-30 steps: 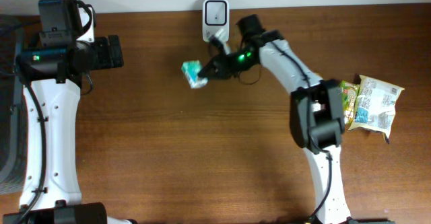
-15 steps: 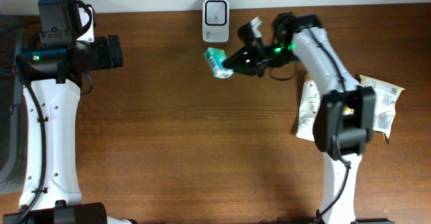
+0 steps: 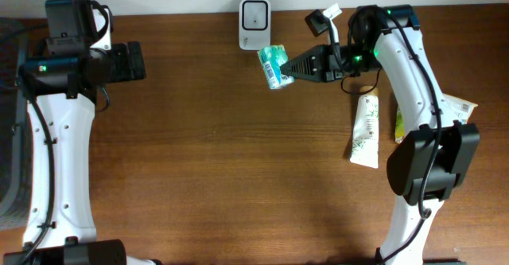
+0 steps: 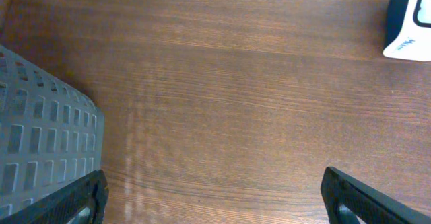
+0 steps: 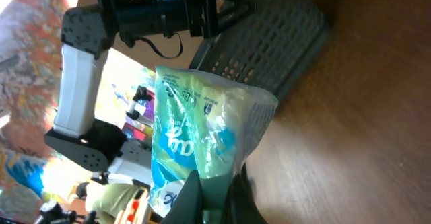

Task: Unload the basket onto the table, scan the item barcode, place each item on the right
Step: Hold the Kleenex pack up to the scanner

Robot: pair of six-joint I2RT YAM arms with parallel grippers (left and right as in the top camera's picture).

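Observation:
The item is a teal and green plastic packet (image 3: 273, 66). It hangs just below and right of the white barcode scanner (image 3: 254, 14) at the table's back edge. My right gripper (image 3: 293, 66) is shut on the packet's right end, reaching in from the right. In the right wrist view the packet (image 5: 195, 130) stands up from between the two dark fingers (image 5: 232, 200), pinched at its lower edge. My left gripper (image 3: 139, 61) stays at the far left, open and empty. In its own view the left gripper (image 4: 215, 204) shows only bare wood between its fingers, with a corner of the scanner (image 4: 411, 22) at top right.
A white tube (image 3: 366, 130) lies on the table right of centre. Further packets (image 3: 455, 107) lie at the right edge, partly behind the right arm. A grey slotted basket (image 4: 40, 136) sits off the table's left side, seen also as the basket (image 5: 276, 42) past the packet.
The right arm has swung to the right with the packet, carrying it from left of the scanner to just below and right of it. The white tube has come into view. The left arm has not moved.

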